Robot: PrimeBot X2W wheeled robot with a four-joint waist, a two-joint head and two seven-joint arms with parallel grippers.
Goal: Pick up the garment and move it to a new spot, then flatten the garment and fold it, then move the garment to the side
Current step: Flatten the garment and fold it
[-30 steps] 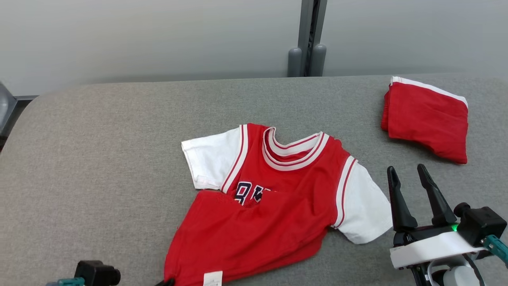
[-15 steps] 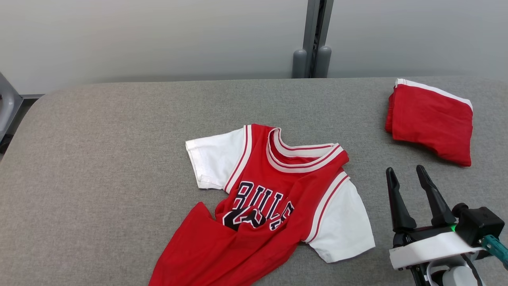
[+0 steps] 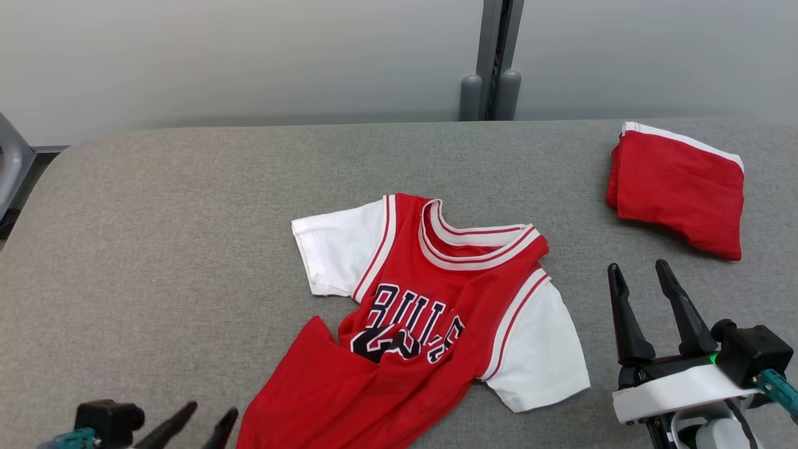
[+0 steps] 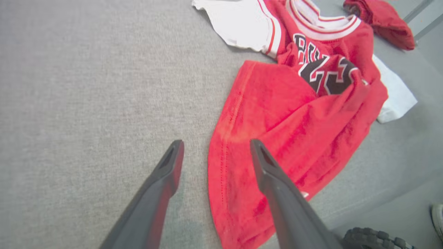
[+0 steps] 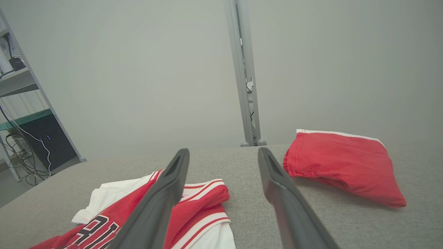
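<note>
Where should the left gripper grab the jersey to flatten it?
Likely the turned-up lower hem of the jersey, from the near left: it lies folded over the number, and its edge sits between the fingers of the open left gripper.

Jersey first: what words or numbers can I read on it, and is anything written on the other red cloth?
"BULLS": dark letters edged in white, across the chest of the jersey.
"23": just below that word, partly tucked under a fold of the jersey; it is clearest in the left wrist view.
Folded red garment: no writing can be seen.
</note>
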